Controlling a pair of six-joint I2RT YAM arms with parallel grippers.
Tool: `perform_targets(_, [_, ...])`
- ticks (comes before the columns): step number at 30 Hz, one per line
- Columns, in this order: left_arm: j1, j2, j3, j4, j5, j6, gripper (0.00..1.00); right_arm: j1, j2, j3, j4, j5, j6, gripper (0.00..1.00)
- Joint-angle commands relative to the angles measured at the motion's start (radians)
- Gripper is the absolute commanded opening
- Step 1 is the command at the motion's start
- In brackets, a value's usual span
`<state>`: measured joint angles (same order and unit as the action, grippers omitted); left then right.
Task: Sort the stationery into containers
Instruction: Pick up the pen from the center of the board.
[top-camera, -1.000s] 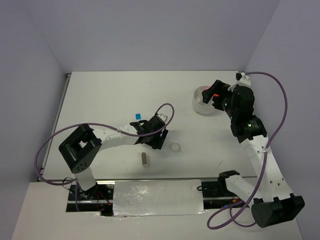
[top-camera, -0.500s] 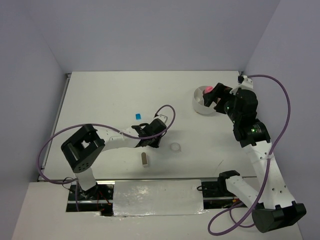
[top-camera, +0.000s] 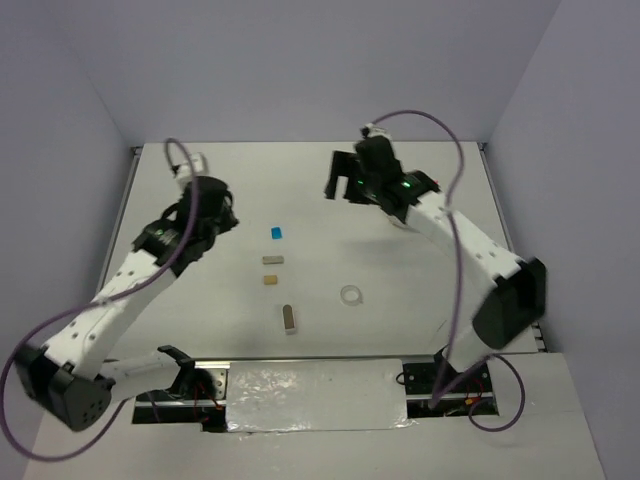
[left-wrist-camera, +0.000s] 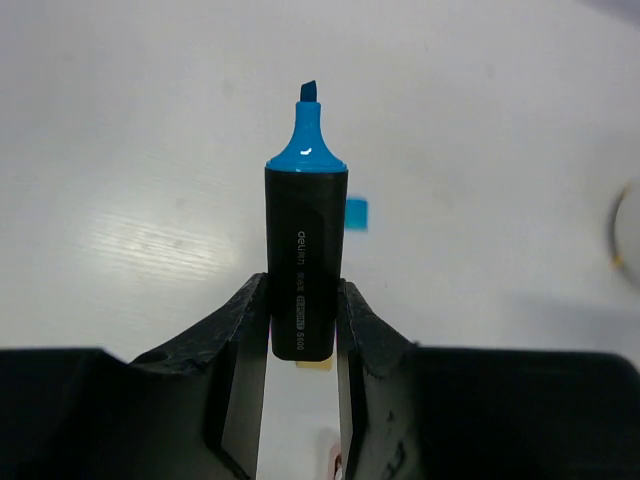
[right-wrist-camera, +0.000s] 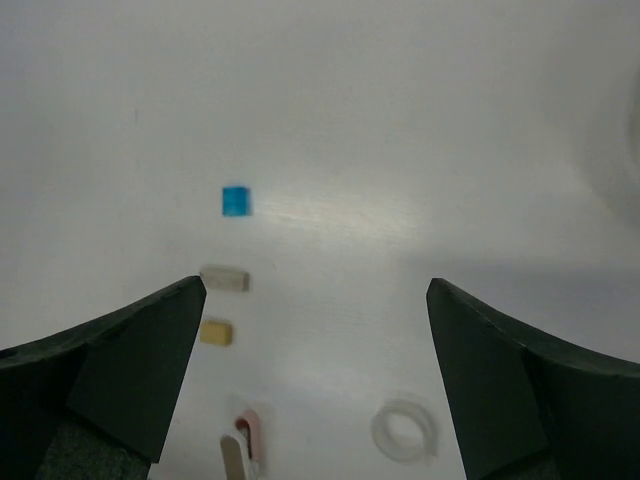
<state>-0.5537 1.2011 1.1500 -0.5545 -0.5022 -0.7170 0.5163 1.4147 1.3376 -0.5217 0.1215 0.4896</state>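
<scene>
Left fingers (left-wrist-camera: 238, 345) pinch the marker (left-wrist-camera: 305, 262), right gripper (right-wrist-camera: 315, 290) wide and empty; blue block (top-camera: 275, 232), tan block (top-camera: 269, 280), tape ring (top-camera: 351, 295) lie unsorted.

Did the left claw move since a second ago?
Yes. The left gripper swung far left: it was on the right of the blue block, which stayed put, and is now on its left.

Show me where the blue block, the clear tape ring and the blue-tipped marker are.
blue block (right-wrist-camera: 235, 200): right wrist view, middle of its top face.
clear tape ring (right-wrist-camera: 381, 432): right wrist view, left side of its band.
blue-tipped marker (left-wrist-camera: 305, 270): left wrist view, black barrel by the printed label.
</scene>
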Motion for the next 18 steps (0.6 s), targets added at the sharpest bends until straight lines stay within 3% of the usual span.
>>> perform_targets(1, [0.096,-0.129,0.008,-0.194,-0.107,-0.093,0.00,0.106,0.296,0.288,-0.157,0.124,0.091,1.00])
perform_targets(6, [0.147,-0.262,-0.006,-0.219,-0.066,-0.069,0.00,0.206,0.794,0.810,-0.372,0.121,0.136,0.91])
perform_targets(8, [0.149,-0.284,-0.021,-0.216,-0.039,-0.052,0.00,0.221,0.895,0.968,-0.411,0.095,0.133,0.88])
perform_targets(10, [0.150,-0.310,-0.050,-0.216,-0.001,-0.029,0.00,0.244,0.990,1.026,-0.406,0.063,0.113,0.85])
perform_targets(15, [0.152,-0.402,-0.130,-0.199,0.082,-0.013,0.00,0.260,1.015,0.939,-0.250,0.012,0.075,0.85])
perform_targets(18, [0.152,-0.429,-0.151,-0.197,0.088,0.005,0.00,0.264,1.059,0.977,-0.262,0.006,0.060,0.84])
